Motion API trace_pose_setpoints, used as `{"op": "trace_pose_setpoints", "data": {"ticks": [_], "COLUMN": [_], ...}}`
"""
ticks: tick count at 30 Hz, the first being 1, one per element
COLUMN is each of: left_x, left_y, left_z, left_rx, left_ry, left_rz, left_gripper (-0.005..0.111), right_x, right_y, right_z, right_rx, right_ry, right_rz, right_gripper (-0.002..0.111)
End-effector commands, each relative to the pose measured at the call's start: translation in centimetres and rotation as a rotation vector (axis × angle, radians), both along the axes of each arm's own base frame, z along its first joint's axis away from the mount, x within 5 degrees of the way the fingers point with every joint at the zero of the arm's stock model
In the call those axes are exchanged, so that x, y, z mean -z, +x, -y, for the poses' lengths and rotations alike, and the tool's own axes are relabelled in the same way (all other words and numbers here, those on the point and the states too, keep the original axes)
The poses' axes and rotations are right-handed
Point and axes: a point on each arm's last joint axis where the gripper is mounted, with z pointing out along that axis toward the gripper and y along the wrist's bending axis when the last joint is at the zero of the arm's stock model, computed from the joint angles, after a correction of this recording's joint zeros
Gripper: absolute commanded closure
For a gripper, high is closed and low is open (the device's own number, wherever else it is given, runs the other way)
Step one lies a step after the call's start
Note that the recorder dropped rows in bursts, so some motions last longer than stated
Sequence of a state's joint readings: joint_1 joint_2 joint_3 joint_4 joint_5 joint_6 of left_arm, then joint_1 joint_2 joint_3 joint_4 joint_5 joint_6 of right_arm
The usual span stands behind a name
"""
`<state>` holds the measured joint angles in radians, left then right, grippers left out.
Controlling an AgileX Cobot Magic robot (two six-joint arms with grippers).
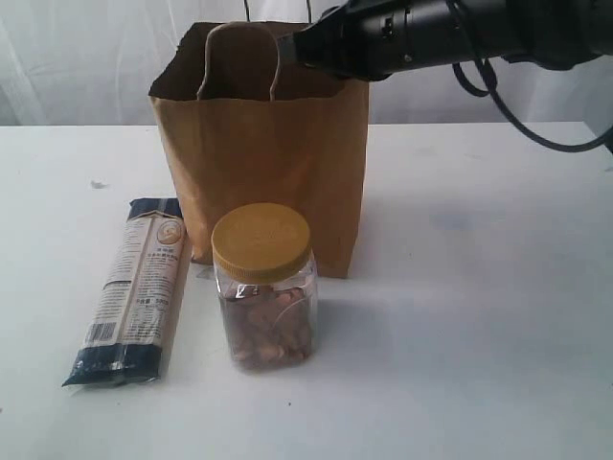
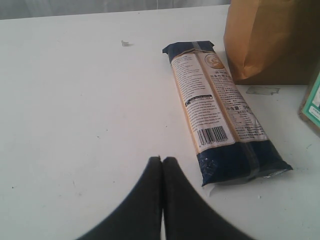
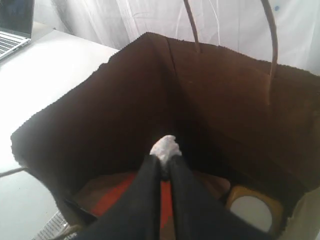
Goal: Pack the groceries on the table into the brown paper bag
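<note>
Exterior view has the brown paper bag (image 1: 268,163) standing upright on the white bench (image 1: 479,287), mouth open, with the right arm (image 1: 402,38) reaching in over its top edge from the right. Just in front of the bag sits the clear yellow-lidded jar (image 1: 263,287), upright and full of something brownish. The long navy-beige pasta packet (image 1: 134,287) lies flat on the bench left of the jar, apart from it, with its far end near the bag's left bottom corner.

Right wrist cam looks down into the bag: the right claw (image 3: 163,162) is clenched, fingers together, and hangs inside the bag mouth. There's a small white lump (image 3: 165,146) right at its tips, and honestly I can't make out what it is. At the bottom of the bag you can see the brown-orange pouch (image 3: 115,200) and the yellow white-capped bottle (image 3: 252,212) in a corner.

Left wrist cam: the left claw (image 2: 161,165) is clenched too, holding nothing, hovering above bare bench beside the near end of the pasta packet.
</note>
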<state>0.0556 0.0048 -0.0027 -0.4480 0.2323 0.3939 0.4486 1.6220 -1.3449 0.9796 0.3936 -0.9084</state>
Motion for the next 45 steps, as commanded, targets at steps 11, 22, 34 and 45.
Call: {"op": "trace_pose_setpoints", "data": {"ticks": [11, 22, 34, 45], "left_x": [0.1, 0.1, 0.1, 0.1], "left_y": [0.0, 0.0, 0.0, 0.0], "left_z": [0.0, 0.0, 0.0, 0.0], "left_rx": [-0.001, -0.001, -0.001, -0.001], "left_ry": [-0.012, -0.012, -0.012, -0.012], "left_rz": [0.000, 0.000, 0.000, 0.000], "left_gripper": [0.107, 0.107, 0.107, 0.107], "right_x": [-1.1, -5.9, -0.5, 8.2], "right_y": [-0.9, -9.5, -15.7, -15.1], "right_z": [0.2, 3.8, 7.0, 7.6], "right_rx": [-0.055, -0.205, -0.117, 0.098], "right_ry": [-0.043, -0.227, -0.213, -0.105], "right_rz": [0.034, -0.084, -0.274, -0.399], "right_gripper": [0.080, 0.108, 0.108, 0.108]}}
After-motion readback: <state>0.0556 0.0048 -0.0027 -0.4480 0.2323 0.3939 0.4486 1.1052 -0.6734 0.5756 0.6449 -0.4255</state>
